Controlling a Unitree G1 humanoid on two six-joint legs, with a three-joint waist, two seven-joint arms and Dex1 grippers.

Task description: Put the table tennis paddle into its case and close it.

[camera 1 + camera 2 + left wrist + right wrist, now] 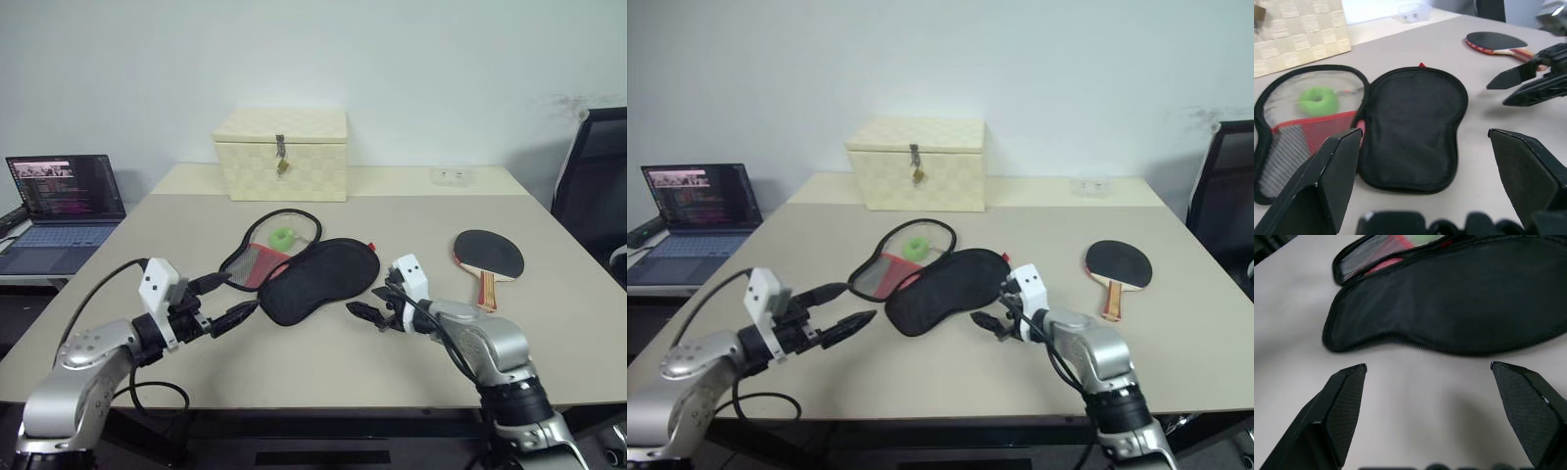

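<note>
light: bright, even | shadows: soft | wrist views: near fingers blurred

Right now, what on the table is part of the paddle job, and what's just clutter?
Job:
- table tennis paddle, lying on the table to the right
- case, opened flat, green ring tag inside
- left tool and right tool, both open, holding nothing

Lying about:
- cream woven box
- laptop
- black chair
</note>
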